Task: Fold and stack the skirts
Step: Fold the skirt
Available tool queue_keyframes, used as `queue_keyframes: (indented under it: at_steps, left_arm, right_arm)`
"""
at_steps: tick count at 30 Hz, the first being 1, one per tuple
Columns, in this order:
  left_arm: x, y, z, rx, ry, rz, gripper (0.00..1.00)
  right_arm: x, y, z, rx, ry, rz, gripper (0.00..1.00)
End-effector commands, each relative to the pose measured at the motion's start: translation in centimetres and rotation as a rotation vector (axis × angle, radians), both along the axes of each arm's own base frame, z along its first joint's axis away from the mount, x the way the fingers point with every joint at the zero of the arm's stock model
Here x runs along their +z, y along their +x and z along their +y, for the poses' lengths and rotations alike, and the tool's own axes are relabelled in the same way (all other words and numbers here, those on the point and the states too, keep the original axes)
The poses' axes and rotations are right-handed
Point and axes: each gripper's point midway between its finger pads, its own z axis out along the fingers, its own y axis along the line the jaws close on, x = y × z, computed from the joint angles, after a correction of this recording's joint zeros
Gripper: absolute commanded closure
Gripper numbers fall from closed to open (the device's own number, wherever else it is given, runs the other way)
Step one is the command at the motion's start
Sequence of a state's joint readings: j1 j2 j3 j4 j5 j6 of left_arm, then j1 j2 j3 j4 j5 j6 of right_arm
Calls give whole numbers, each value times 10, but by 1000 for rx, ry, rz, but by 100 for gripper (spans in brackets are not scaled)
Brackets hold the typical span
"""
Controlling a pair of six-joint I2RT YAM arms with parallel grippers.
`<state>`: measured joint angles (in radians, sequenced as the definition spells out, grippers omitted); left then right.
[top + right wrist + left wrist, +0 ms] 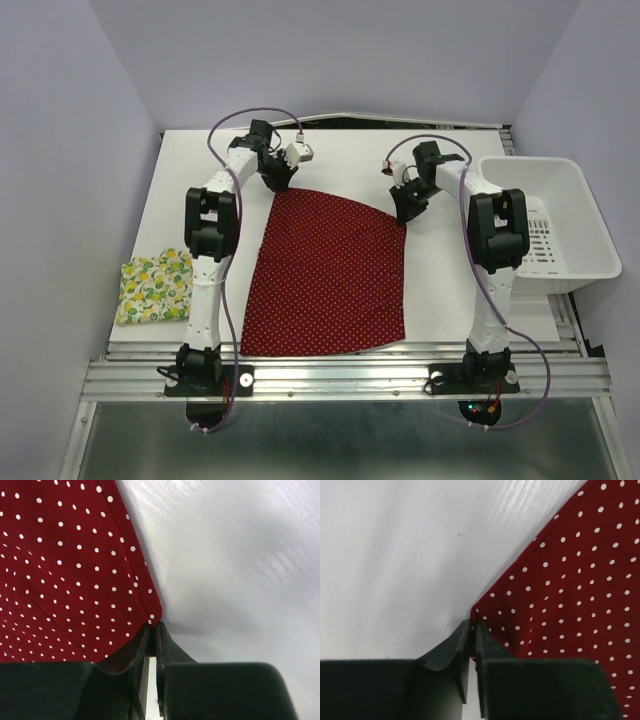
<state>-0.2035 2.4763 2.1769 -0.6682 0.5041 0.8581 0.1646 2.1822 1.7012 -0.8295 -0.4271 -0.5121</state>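
Polka-dot skirt [325, 270] is lying spread flat at the centre of the bench [440, 290], while the lemon-print skirt [153, 287] is sitting as a small, apparently folded square out at 9 o'clock, and a white bin [590, 215] is standing at 3 o'clock. Both arms are reaching to the red skirt's far edge. The left tool [472, 627] is nipping the 11 o'clock corner and the right tool [154, 630] the 1 o'clock corner, each with its jaws drawn nearly together on the fabric tip. Judging by this, the first fold of the red skirt is just getting under way. The next move is calling for both corners to be lifted evenly and carried toward 6 o'clock — keeping the cloth taut between them so the edge is not sagging or slipping free.
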Motion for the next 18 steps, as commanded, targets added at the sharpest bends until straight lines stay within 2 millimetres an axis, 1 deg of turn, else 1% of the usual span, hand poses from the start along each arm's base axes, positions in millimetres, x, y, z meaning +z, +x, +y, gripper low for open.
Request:
queue_keyframes:
  at_steps: [1, 2, 3, 4, 5, 6, 7, 8, 9, 10, 11, 13, 14, 17, 18]
  left_arm:
    - [8, -18, 1, -35, 4, 56, 91]
    - [19, -11, 1, -12, -11, 31, 100]
    - [25, -11, 2, 6, -19, 30, 100]
    - [33, -2, 3, 25, -32, -6, 100]
    - [49, 7, 5, 58, -50, -46, 100]
    - [57, 12, 7, 75, -62, -66, 100]
    - [65, 18, 9, 98, -61, -87, 100]
    - [79, 25, 10, 110, -69, -124, 100]
    - [86, 30, 13, 133, -82, -142, 100]
    - [97, 36, 16, 154, -84, -174, 100]
    - [104, 39, 18, 168, -90, -191, 100]
    - [121, 50, 23, 207, -121, -241, 100]
    - [134, 55, 24, 217, -135, -280, 100]
    - [152, 60, 27, 232, -141, -328, 100]
    - [158, 62, 27, 231, -142, -346, 100]
  right_arm:
    - [-1, 12, -4, -10, -18, -32, 99]
    - [1, 15, -4, -18, -18, -44, 99]
    - [3, 17, -4, -23, -20, -50, 99]
    - [7, 23, -5, -33, -28, -68, 99]
    - [10, 28, -6, -48, -34, -86, 99]
    - [12, 32, -6, -57, -35, -99, 99]
    - [18, 40, -6, -67, -33, -128, 99]
    - [22, 44, -6, -79, -33, -143, 99]
    - [25, 48, -7, -89, -40, -157, 99]
    - [34, 57, -6, -100, -35, -192, 99]
    - [39, 62, -11, -116, -35, -209, 99]
    - [51, 73, -11, -132, -32, -249, 99]
    - [62, 81, -14, -151, -24, -278, 99]
    - [78, 94, -15, -160, -24, -332, 99]
    - [90, 100, -14, -162, -19, -364, 99]
